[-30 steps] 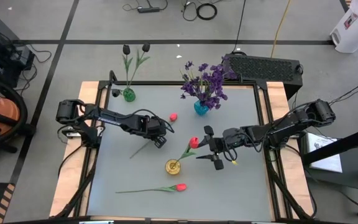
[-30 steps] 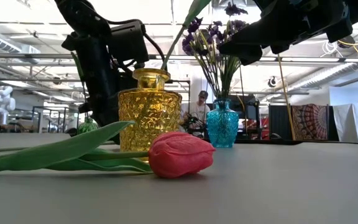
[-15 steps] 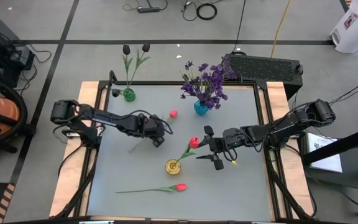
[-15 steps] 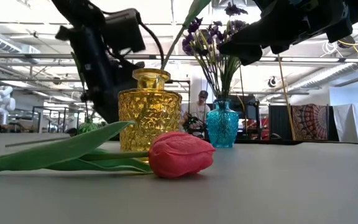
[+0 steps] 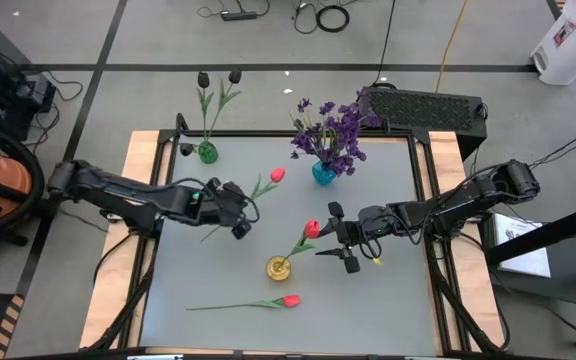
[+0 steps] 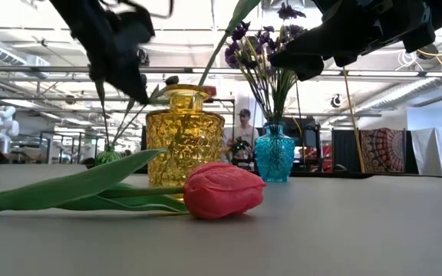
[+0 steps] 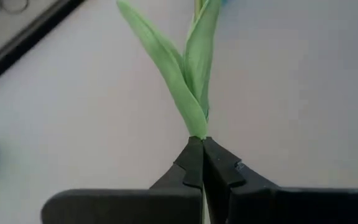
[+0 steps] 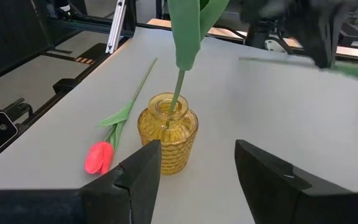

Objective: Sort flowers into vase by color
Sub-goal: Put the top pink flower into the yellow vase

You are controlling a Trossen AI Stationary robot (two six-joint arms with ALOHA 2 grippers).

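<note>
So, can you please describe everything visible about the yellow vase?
The yellow vase is a small, round amber jar that looks like glass, with a bumpy pattern and a narrow neck. It stands upright on the grey table, in front of the middle. One red tulip stands in it, leaning. Another red tulip lies close by. The open right gripper is beside it, not touching.

My four camera angles on the table

Overhead looks straight down; the low one sits level beside the yellow vase (image 6: 184, 138); both wrist cameras peer past their fingers, the right also catching that vase (image 8: 167, 132).
</note>
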